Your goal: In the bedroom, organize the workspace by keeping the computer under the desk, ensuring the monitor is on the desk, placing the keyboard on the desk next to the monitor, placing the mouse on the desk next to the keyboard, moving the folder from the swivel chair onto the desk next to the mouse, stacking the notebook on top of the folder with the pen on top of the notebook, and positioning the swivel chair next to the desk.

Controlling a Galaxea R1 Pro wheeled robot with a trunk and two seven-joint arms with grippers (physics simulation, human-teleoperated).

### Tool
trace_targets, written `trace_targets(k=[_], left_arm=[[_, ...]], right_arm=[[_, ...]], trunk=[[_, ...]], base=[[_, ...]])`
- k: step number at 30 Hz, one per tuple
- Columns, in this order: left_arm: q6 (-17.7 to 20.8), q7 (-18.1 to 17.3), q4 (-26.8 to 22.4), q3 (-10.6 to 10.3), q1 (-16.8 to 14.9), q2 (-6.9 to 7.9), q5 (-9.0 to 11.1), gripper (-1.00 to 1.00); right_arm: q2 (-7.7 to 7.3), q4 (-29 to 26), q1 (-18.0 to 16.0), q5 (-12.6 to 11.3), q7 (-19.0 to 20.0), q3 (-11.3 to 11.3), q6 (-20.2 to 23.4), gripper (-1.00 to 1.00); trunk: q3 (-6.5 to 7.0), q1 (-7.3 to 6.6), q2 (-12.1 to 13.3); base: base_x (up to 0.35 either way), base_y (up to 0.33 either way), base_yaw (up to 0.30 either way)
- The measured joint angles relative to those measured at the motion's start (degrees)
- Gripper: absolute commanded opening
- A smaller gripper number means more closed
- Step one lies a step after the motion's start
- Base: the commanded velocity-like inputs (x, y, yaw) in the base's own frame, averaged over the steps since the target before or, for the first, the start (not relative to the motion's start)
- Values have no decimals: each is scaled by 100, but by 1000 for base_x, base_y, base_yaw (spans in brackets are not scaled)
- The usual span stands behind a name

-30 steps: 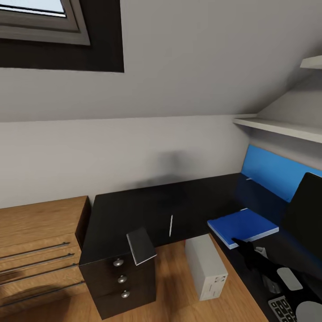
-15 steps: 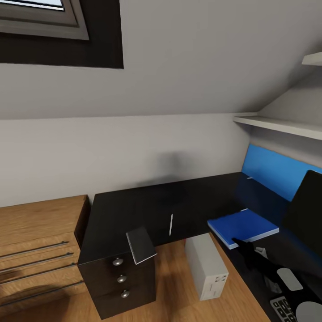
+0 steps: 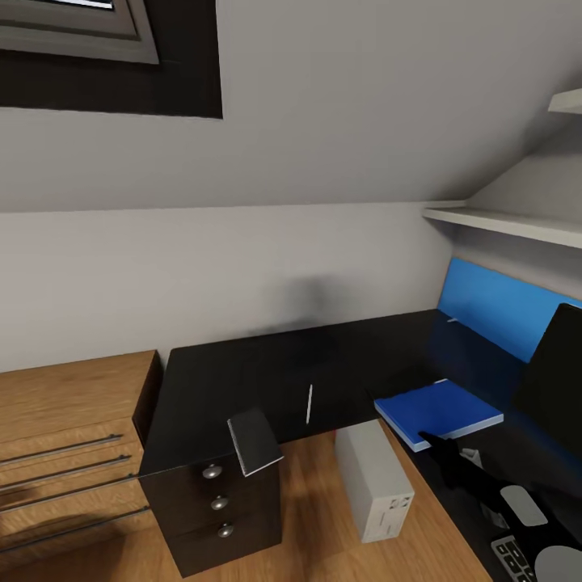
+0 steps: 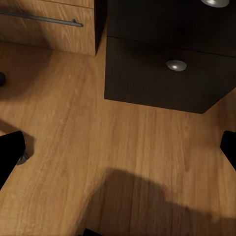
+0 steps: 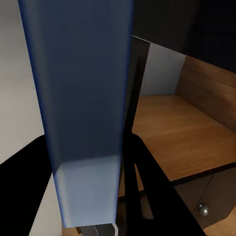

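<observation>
**a:** so where's everything sitting right now?

**b:** from the head cam, the desk [image 3: 242, 376] runs along the wall and bends toward the right. the folder [image 3: 440, 408] is held in the air by the right gripper, in front of the right wing. the pen [image 3: 309, 404] is on the long part, right at the front edge and well apart from the folder. the notebook [image 3: 255, 442] sits at the front edge above the drawers [image 3: 218, 505], tilted and hanging a bit over the lip.

**a:** and the computer?

**b:** the computer [image 3: 372, 483] stands on the wooden floor [image 4: 123, 147] in the inside corner of the desk, tucked partly below the top. the monitor [image 3: 558, 380] is cut off at the right border, and a corner of the keyboard [image 3: 509, 558] peeks in at the bottom right. there's a pale oval thing just above the keyboard, might be the mouse, too small to be sure.

**a:** grippers?

**b:** the right gripper [image 3: 440, 446] is at the near edge of the folder. its wrist cam has the blue sheet running straight out between the two black fingers [image 5: 147, 182], one on each face, so it looks clamped on the folder. the left gripper [image 4: 118, 150] hangs low over the floor in front of the drawers, fingers spread wide with nothing between them. the wooden shelving [image 3: 73, 420] is just beside the desk's left end.
</observation>
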Motion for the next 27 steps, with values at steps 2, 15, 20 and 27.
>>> trace_targets(k=[2,15,20,27], left_arm=[[0,1,0,2,0,0,0,100],[1,0,0,6,1,0,1,100],[0,0,1,6,1,3,0,100],[0,-1,1,7,0,7,0,100]], right_arm=[[-3,-2,-3,-1,3,-3,4,-100],[-6,-4,0,-30,26,-62,1,-100],[-7,-5,1,-37,31,-63,2,-100],[-8,-6,1,-37,34,-64,2,-100]], trunk=[[0,0,0],[0,0,0],[8,0,0],[40,0,0]], base=[[0,0,0],[0,0,0],[0,0,-80],[0,0,-163]])
